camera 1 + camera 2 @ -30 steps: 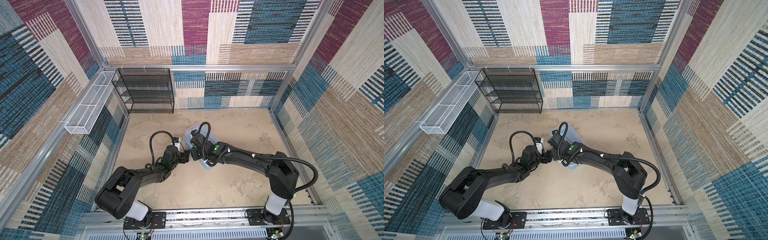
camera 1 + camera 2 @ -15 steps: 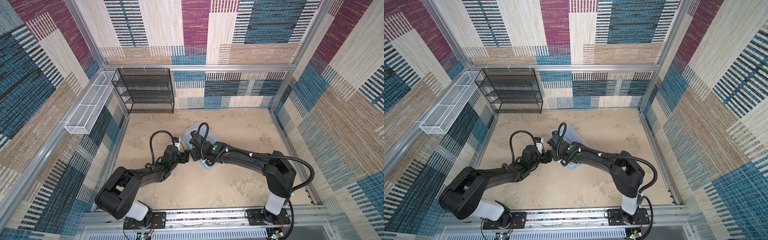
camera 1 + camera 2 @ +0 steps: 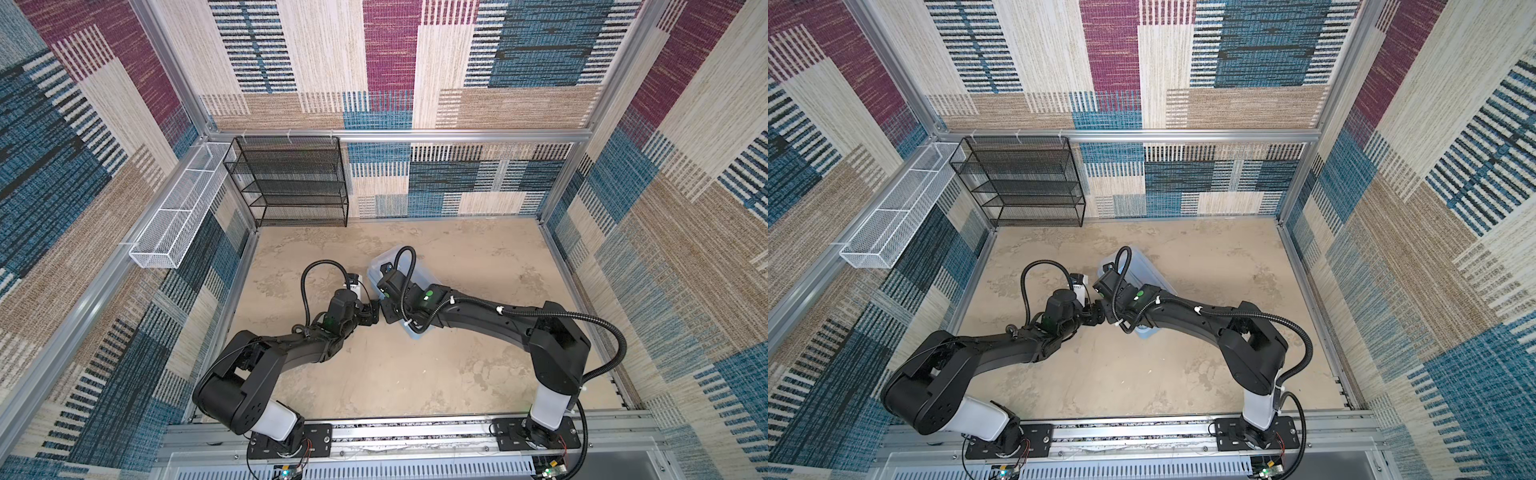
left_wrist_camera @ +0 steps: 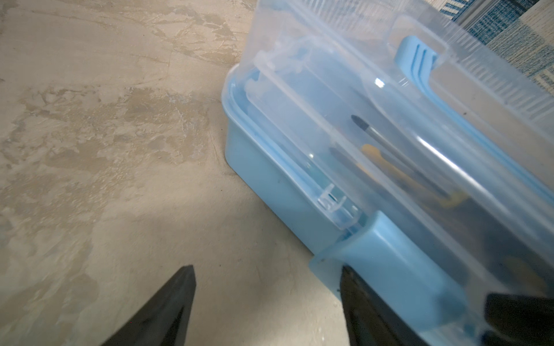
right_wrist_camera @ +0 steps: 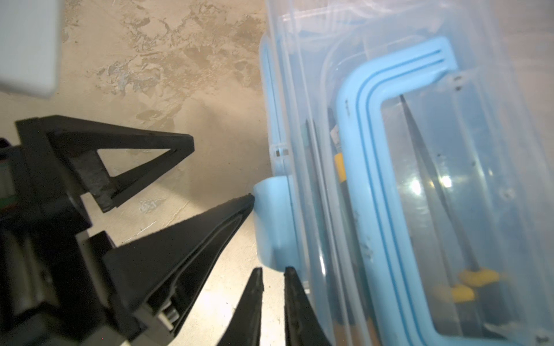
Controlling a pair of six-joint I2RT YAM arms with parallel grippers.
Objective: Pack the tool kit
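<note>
The tool kit (image 3: 422,270) (image 3: 1144,266) is a light blue box with its clear lid down, lying mid-floor under my right arm. Through the lid I see a blue handle (image 5: 359,119) and dark tools with yellow parts (image 5: 479,275). My left gripper (image 4: 266,268) (image 3: 374,309) is open beside the box, one fingertip against the blue side latch (image 4: 389,254) (image 5: 272,221). My right gripper (image 5: 273,269) is partly open and empty, its tips just beside that same latch. In the right wrist view the left gripper (image 5: 221,167) points at the latch.
A black mesh shelf rack (image 3: 291,178) stands against the back wall. A white wire basket (image 3: 174,220) hangs on the left wall. Patterned walls and metal rails enclose the beige floor (image 3: 395,374).
My right gripper's fingers have drawn closer together and its wrist has edged slightly left along the box. The left arm has stayed put.
</note>
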